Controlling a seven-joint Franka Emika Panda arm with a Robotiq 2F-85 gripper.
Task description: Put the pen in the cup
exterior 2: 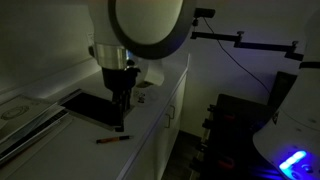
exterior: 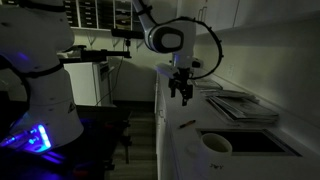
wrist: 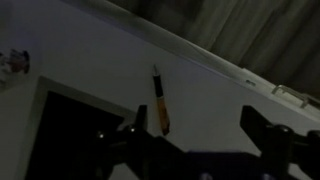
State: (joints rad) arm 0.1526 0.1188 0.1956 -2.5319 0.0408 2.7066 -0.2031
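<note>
Pen (exterior: pixel 186 124) (exterior 2: pixel 112 140) (wrist: pixel 159 100) lies flat on white counter (exterior: pixel 200 118) (exterior 2: pixel 145 150), well apart from cup (exterior: pixel 216 146). Cup stands upright near the counter's front edge, beside a dark inset (exterior: pixel 255 142) (exterior 2: pixel 90 105) (wrist: pixel 60 130). In the exterior view where a large arm joint fills the top, the cup is partly hidden.

Gripper (exterior: pixel 182 92) (exterior 2: pixel 120 118) (wrist: pixel 195 135) hangs above the pen, jaws spread, nothing held. Wrist view blurred; fingertips in view in the lower half.

Stacked trays (exterior: pixel 240 105) farther back. Room very dim, detail poor. Blue glow (exterior: pixel 35 138) (exterior 2: pixel 290 160) at the robot base.
</note>
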